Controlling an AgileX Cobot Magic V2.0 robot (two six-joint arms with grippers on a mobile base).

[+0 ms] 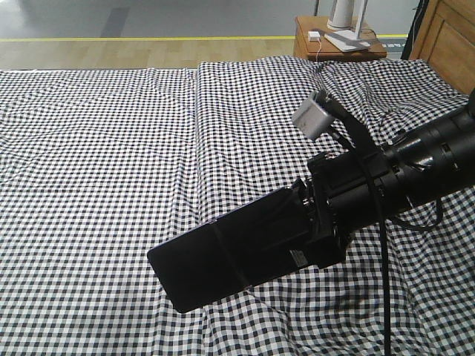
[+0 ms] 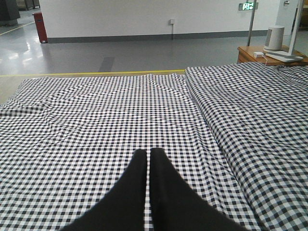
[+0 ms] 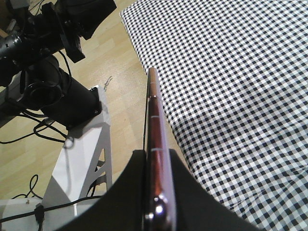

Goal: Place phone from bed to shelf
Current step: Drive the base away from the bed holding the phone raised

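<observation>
Here | front: right tool [image 1: 300, 221] clamps phone [image 1: 223, 256] | wrist: pinkish edge only

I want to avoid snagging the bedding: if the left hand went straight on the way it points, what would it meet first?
Probably the bed: its checked sheet spreads ahead of the left hand, which points low across it. Nothing else lies in that line, though the hand's height above the sheet is unclear.
</observation>
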